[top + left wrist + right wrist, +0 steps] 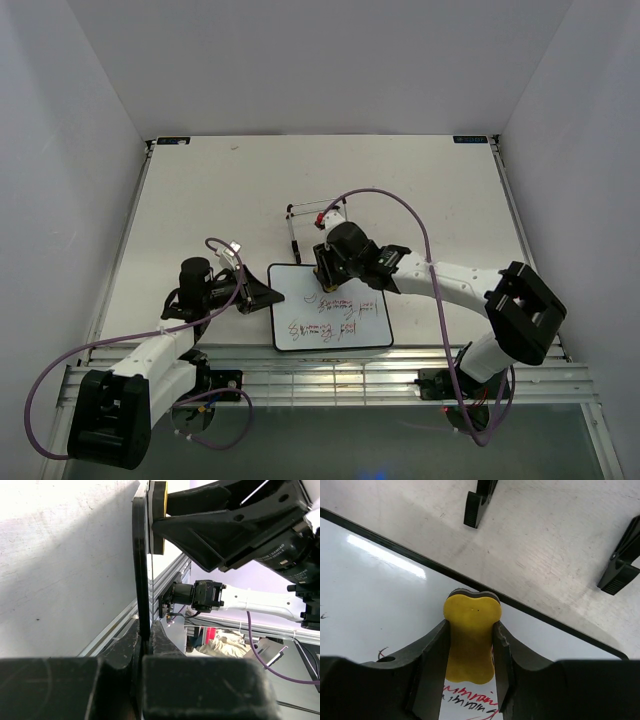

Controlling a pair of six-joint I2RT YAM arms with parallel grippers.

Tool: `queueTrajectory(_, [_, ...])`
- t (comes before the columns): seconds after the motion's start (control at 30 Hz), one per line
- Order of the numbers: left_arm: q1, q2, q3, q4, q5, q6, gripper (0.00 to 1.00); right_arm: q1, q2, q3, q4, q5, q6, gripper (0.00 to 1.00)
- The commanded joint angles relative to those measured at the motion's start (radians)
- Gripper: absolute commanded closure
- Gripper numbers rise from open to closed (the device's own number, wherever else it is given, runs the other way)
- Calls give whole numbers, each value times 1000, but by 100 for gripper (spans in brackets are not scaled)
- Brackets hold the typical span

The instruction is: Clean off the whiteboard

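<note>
Whiteboard [330,320] edge sits clamped between the closed jaws of the left gripper [146,637]. The right gripper [471,630] jaws grip a yellow eraser [471,612] that touches the board's face.

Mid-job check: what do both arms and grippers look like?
The left arm and right arm are white tubes with black joint housings; a purple cable trails along each. The left gripper and right gripper are black, with tapered fingers.

The left arm [160,352] and right arm [455,280] are white-linked, black-jointed, each trailing a purple cable [411,211].
</note>
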Motion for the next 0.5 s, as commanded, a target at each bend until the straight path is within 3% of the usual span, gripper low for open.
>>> queueTrajectory(0.0, [-3,-24,27,112,80,29,100,0,1,-12,-76,3,-9,73])
queueTrajectory(0.47, [-3,-17,33,112,86,32,100,236,163,199,17,-169,87,73])
